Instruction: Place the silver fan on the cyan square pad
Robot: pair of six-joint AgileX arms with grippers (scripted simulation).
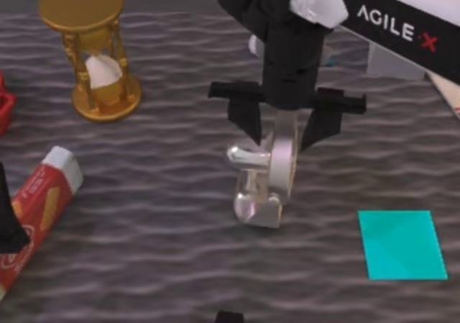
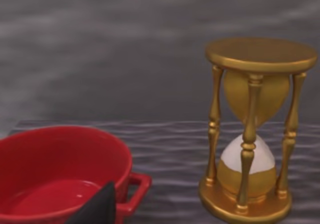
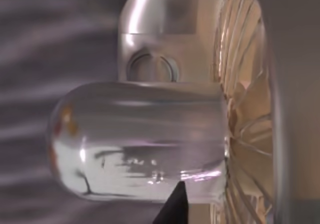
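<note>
One fan, one pad: you see a single silver fan [image 1: 264, 180] and a single cyan square pad [image 1: 401, 243] on the table [image 1: 158, 215].
Other things: you can count one gold hourglass [image 1: 95, 49] at the far left, one red and white tube [image 1: 39, 204] lying at the left edge, one red pot [image 2: 60, 176] beside the hourglass in the left wrist view, and one grey box [image 1: 392, 62] half hidden under the right arm.
Fan position: it stands on its blocky base near the middle of the table, well apart from the pad, which lies flat toward the near right corner.
Fan direction: its long axis runs upright from base to ring; the round cage shows edge-on in the top view and the rounded motor housing [image 3: 140, 141] points to the table's left.
Right gripper [image 1: 286, 132]: it hangs straight over the fan, and the top of the ring lies between its two dark fingers [image 1: 248, 118].
Jaws: you see them spread wide, each finger clear of the ring, so nothing is grasped.
Left gripper [image 1: 8, 226]: it is parked at the left edge of the table; you cannot tell how its fingers stand.
</note>
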